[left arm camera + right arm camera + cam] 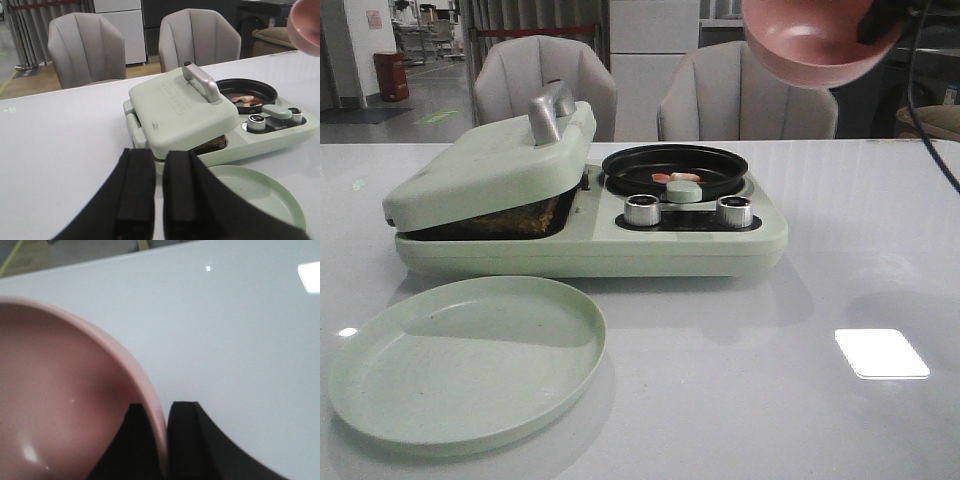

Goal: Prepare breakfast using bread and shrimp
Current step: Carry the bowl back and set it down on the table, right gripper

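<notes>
Nearest in the front view: a pale green plate (470,360), round, lying flat on the white table (840,260), just in front of the green breakfast maker (590,225).

Breakfast maker: hinged lid (490,165) with metal handle (548,112) sits propped slightly ajar over its left half. A dark brown edge shows in the gap, the bread (505,220); the left wrist view shows the same gap only as a sliver (212,145). Right half holds a black round pan (675,165) with the shrimp (675,178), pink-orange pieces, inside; the left wrist view shows them more plainly (245,100). Two silver knobs (642,210) sit at the front panel.

Left gripper (157,200): seen only from its own wrist camera, pads nearly together with a thin slit between, nothing held, raised above the table near the plate.

Right gripper (162,440): fingers clamped over the rim of a pink bowl (60,400), one inside, one outside. Front view shows the bowl (815,40) lifted high, tilted, above and right of the pan.

Beyond: two grey chairs (545,80).
</notes>
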You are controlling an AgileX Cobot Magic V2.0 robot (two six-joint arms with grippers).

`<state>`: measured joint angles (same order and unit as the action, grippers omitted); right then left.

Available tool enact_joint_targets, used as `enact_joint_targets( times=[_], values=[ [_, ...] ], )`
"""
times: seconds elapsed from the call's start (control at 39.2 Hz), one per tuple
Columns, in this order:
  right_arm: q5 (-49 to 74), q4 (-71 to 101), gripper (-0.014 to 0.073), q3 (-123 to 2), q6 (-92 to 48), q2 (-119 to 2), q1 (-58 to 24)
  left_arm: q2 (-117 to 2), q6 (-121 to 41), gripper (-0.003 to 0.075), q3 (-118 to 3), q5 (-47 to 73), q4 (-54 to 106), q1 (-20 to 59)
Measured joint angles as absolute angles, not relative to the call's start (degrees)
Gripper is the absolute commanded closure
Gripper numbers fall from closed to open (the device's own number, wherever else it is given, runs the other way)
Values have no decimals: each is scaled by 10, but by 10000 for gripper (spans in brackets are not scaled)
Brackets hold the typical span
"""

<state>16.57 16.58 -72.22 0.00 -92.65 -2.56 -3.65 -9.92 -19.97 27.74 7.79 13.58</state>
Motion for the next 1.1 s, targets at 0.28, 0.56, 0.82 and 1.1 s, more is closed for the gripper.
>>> enact_joint_targets(
  times=[0.28, 0.56, 0.82, 1.1],
  values=[
    [358, 166, 456, -722, -4, -943, 54, -37, -99, 535, -200, 277, 78, 136],
    [422, 166, 456, -722, -49, -1004, 59, -37, -99, 535, -200, 277, 78, 136],
    [425, 166, 456, -722, -51, -1054, 59, -37, -99, 535, -200, 277, 78, 136],
    [438, 187, 321, -741, -56, -1100, 55, -37, -99, 535, -200, 277, 78, 136]
  ],
)
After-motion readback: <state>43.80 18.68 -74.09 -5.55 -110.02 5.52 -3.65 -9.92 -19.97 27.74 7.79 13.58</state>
